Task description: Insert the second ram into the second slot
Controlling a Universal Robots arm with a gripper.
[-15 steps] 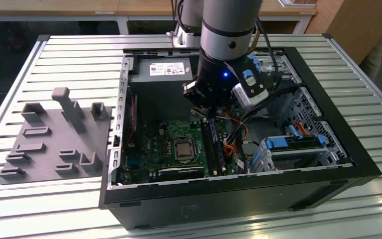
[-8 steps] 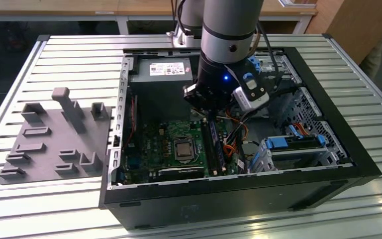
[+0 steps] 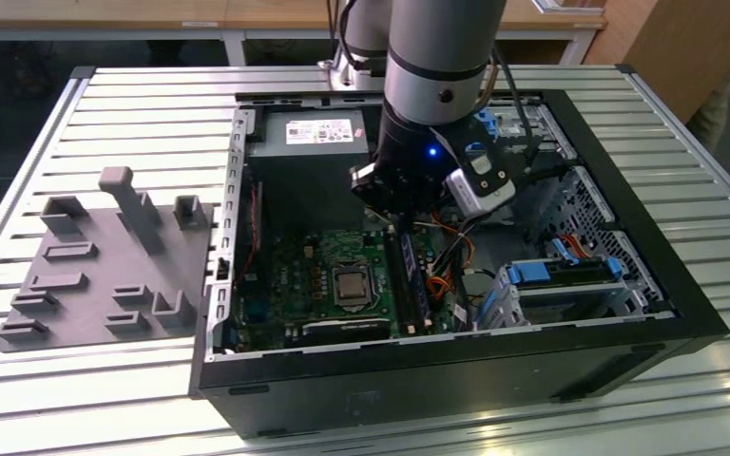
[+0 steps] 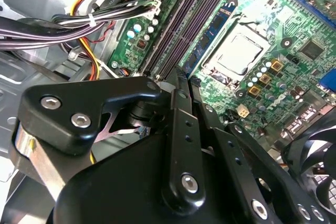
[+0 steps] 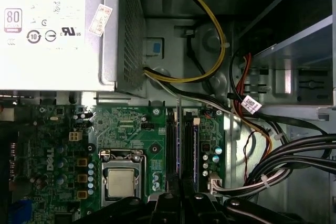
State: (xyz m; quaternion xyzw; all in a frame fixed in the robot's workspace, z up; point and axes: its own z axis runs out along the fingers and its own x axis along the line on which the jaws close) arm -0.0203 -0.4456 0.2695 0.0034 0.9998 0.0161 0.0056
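**Second ram in my jaws, over the memory slots**

My jaws are clenched on the second ram (image 5: 180, 135). In the first wrist view I see it edge-on, a thin line running along the bank of memory slots (image 5: 172, 150) beside the processor (image 5: 121, 183). In the second wrist view its blue face, with dark chips and a pale label strip, stretches away from my fingertips (image 4: 177, 90) and lies between the processor and the dark slots. It stands on edge, parallel to the slots. Whether its lower edge already touches a slot I cannot tell.

On the side of the bank away from the processor, what looks like another memory stick (image 5: 195, 153) with a blue edge sits in a slot. Beyond it, farther from the processor, a bundle of black, yellow and red cables (image 5: 294, 148) crosses the case floor. The silver power supply (image 5: 52, 24) lies past the end of the slots, well apart from the processor.

In the exterior view my arm (image 3: 435, 66) reaches down into the open black computer case (image 3: 441, 375). My wrist hangs over the green motherboard (image 3: 296, 275), just to the exterior view's right of the processor. Blue drive-bay clips (image 3: 555, 271) sit farther off on that same side. The case lies on a slatted metal worktop (image 3: 149, 95). A grey fixture plate (image 3: 99, 275) with upright pegs rests outside the case, well to the exterior view's left of the processor.
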